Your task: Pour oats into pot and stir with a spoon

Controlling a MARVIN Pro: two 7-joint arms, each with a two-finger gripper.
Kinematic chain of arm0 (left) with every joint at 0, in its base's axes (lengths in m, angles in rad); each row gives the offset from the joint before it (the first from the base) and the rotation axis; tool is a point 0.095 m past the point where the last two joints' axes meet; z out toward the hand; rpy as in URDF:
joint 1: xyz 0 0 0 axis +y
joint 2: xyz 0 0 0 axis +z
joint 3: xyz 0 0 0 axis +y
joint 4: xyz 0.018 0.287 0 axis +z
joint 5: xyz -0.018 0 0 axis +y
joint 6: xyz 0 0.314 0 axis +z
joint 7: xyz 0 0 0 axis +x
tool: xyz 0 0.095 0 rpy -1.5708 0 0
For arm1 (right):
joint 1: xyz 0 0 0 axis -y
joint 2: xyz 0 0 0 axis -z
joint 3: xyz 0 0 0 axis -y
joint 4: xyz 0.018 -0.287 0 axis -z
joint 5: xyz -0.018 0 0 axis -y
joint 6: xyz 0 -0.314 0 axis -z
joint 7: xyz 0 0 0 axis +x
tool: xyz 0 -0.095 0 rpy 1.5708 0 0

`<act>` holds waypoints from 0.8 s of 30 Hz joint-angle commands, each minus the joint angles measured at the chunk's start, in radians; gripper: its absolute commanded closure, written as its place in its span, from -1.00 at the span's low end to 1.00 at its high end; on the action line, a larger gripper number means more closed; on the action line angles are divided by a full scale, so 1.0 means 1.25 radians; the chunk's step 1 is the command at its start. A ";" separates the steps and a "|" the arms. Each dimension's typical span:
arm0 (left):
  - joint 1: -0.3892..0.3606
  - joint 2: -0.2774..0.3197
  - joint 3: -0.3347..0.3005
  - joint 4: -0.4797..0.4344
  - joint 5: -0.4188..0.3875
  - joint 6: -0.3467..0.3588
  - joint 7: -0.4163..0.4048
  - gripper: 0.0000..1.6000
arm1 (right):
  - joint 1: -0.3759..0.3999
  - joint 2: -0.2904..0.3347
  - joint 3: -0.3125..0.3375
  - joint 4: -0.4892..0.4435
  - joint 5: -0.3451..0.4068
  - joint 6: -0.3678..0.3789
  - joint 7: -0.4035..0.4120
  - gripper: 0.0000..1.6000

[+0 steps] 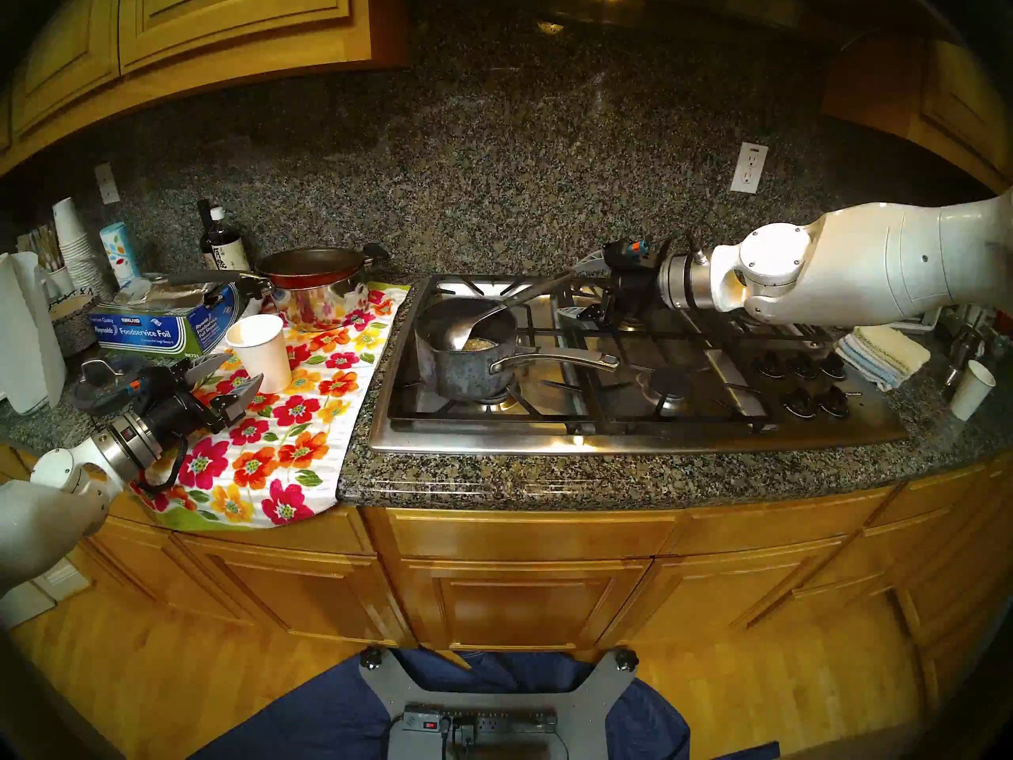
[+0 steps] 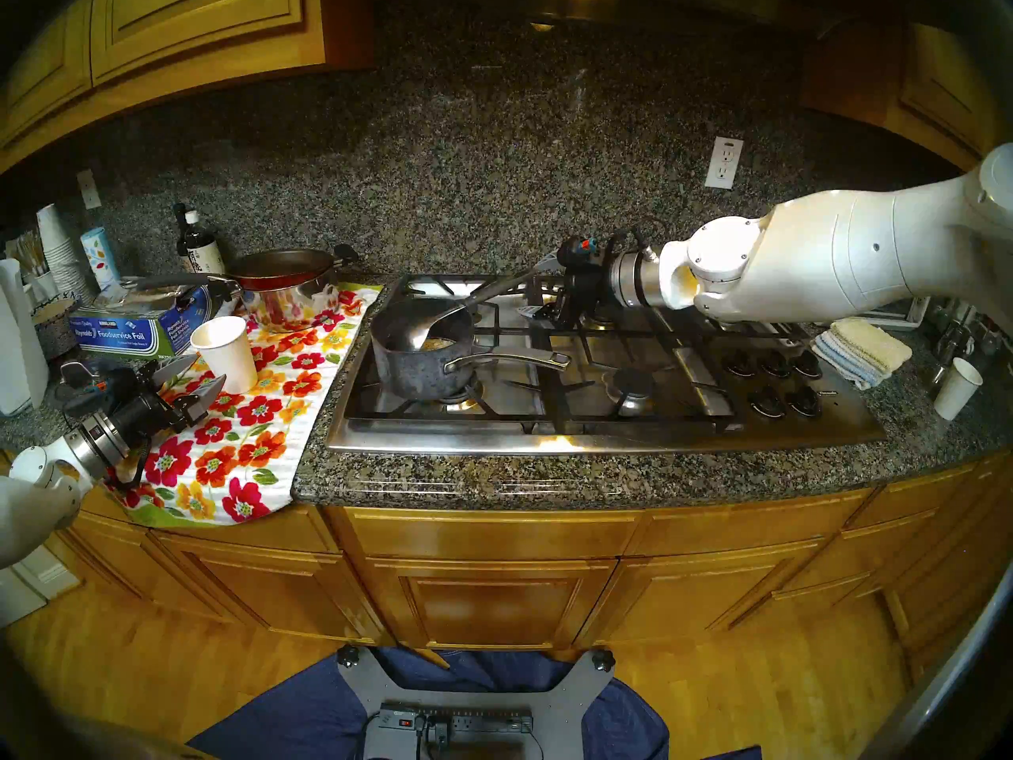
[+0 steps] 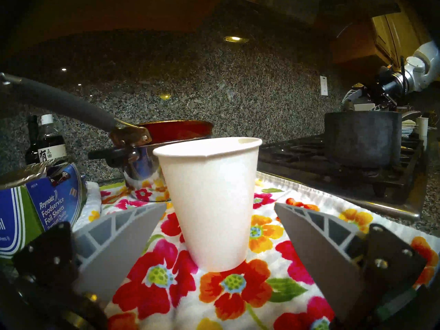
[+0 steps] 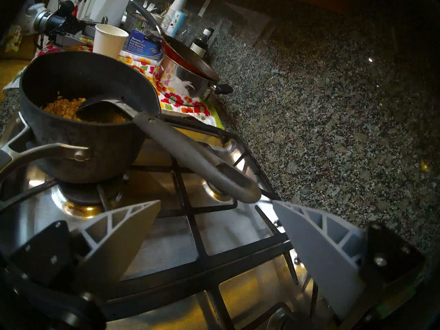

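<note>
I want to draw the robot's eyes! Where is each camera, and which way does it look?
Head left: up high, looks down at the pot on the stove; both arms show.
Head right: nearly the same picture.
Left wrist: low, faces the cup; open left gripper.
Right wrist: tilted, faces the spoon; open right gripper.
All four show the pot and cup.

Spoon (image 1: pixel 488 319) leans in pot (image 1: pixel 466 358) on stove (image 1: pixel 630 430), cup (image 1: pixel 260 350) left

Pot (image 1: pixel 460 358): dark grey, mottled. Oats (image 4: pixel 64 106): pale beige-yellow. Spoon (image 1: pixel 493 314): silver bowl, dark handle. Cup (image 1: pixel 260 350): plain white. Towel (image 1: pixel 285 430): white with red, orange, pink and yellow flowers. Counter (image 1: pixel 493 482): speckled granite.
</note>
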 commanded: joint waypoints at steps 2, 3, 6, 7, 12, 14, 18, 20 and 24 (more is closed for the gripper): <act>-0.078 -0.015 -0.016 0.002 0.013 0.005 -0.009 -1.00 | 0.027 0.000 0.015 0.007 0.000 -0.007 -0.003 -1.00; -0.082 -0.018 -0.016 0.003 0.015 0.007 -0.010 -1.00 | 0.027 0.000 0.015 0.007 0.000 -0.007 -0.003 -1.00; -0.096 -0.027 -0.015 0.006 0.023 0.015 -0.013 -1.00 | 0.027 0.000 0.015 0.007 0.000 -0.007 -0.003 -1.00; -0.101 -0.031 -0.014 0.007 0.027 0.017 -0.016 -1.00 | 0.027 0.000 0.015 0.007 0.000 -0.007 -0.003 -1.00; -0.123 -0.049 -0.009 0.013 0.044 0.027 -0.024 -1.00 | 0.028 0.000 0.015 0.007 0.000 -0.007 -0.003 -1.00; -0.132 -0.056 -0.007 0.014 0.049 0.030 -0.028 -1.00 | 0.028 0.000 0.015 0.007 0.000 -0.007 -0.003 -1.00; -0.144 -0.064 -0.006 0.017 0.058 0.035 -0.034 -1.00 | 0.028 0.000 0.015 0.007 0.000 -0.007 -0.003 -1.00; -0.151 -0.069 -0.005 0.020 0.063 0.037 -0.036 -1.00 | 0.028 0.000 0.015 0.007 0.000 -0.007 -0.003 -1.00; -0.168 -0.083 -0.001 0.031 0.079 0.041 -0.038 -1.00 | 0.028 0.000 0.015 0.007 0.000 -0.008 -0.003 -1.00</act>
